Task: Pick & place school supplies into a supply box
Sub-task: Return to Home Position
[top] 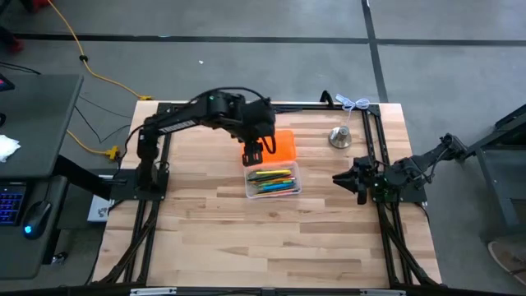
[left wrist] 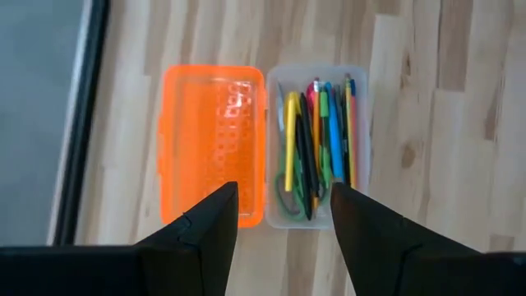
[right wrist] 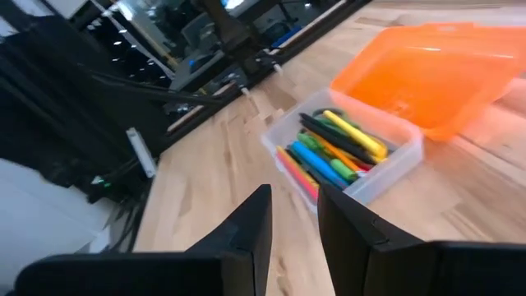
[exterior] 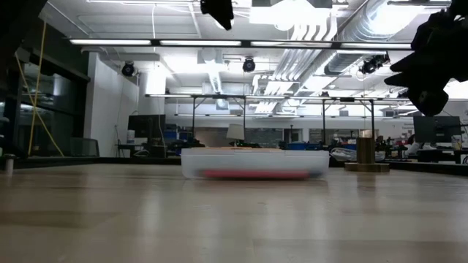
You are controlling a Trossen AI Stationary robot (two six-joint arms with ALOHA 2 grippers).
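- Now the surface (top: 271,247) shows no loose pens that I can find, so the job looks all but finished and only the retreat to rest is left.
- Reaching over the middle, the left arm (top: 185,119) holds the left pincer (top: 258,151) above the seam between box and lid, with its fingers spread wide and empty.
- A clean retreat would lift straight up first and then fold back toward its own side, passing well clear of the opened lid.
- Parked at its own edge, the right arm (top: 419,164) carries the right pincer (top: 347,182), which shows a narrow gap with nothing in it; it likely needs little or no travel.
- Near the middle lies the clear box (top: 249,187), open to the top.
- Hinged along one long side, the orange lid (top: 283,146) is swung back beside it.
- Inside, the pens (left wrist: 333,136) lie lengthwise and packed side by side: yellow, black, green, blue, orange and a pink tip.
- At one end a green scissor handle (left wrist: 283,184) seems to peek out, partly covered.
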